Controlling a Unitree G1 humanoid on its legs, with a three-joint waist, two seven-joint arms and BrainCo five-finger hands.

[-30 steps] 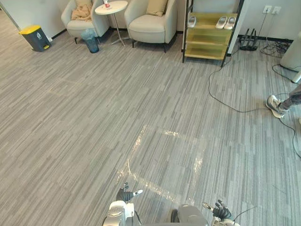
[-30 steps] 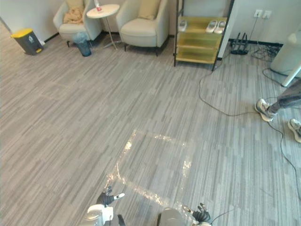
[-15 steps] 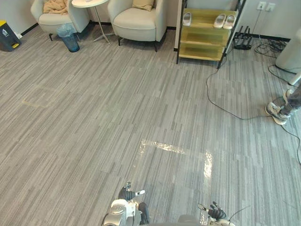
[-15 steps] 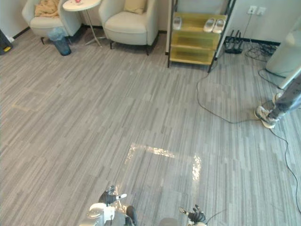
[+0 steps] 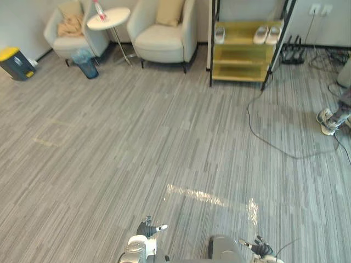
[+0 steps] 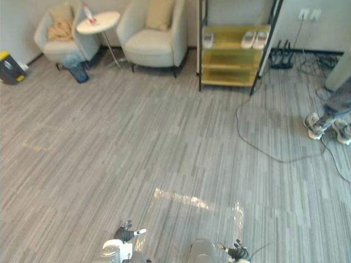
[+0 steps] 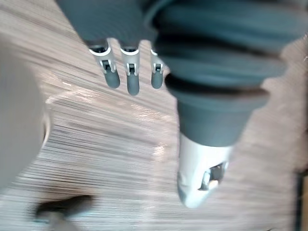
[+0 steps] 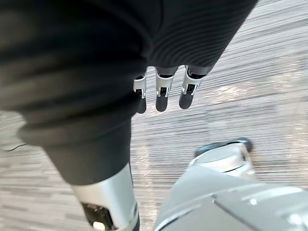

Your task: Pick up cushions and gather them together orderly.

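A tan cushion [image 5: 169,11] stands upright against the back of the right cream armchair [image 5: 164,41] at the far side of the room. Something tan and crumpled [image 5: 69,26], a cushion or a cloth, lies on the left armchair [image 5: 64,44]. Both are far from my hands. My left hand [image 5: 148,227] hangs low at the bottom of the eye views, fingers [image 7: 127,72] relaxed over bare floor and holding nothing. My right hand [image 5: 260,249] is low at the bottom right, its fingers [image 8: 163,91] likewise straight and empty.
A round white side table [image 5: 108,17] with a bottle [image 5: 99,10] stands between the chairs, a blue bin [image 5: 86,56] beside it. A yellow-lidded bin [image 5: 13,61] sits far left. A yellow shelf [image 5: 241,52] holds shoes. A cable [image 5: 274,137] crosses the floor; a person's shoe [image 5: 328,118] is at right.
The whole picture has shifted, so the camera moved and the yellow-lidded bin is still in view. The person's foot at right has stepped. My hands stay low and empty.
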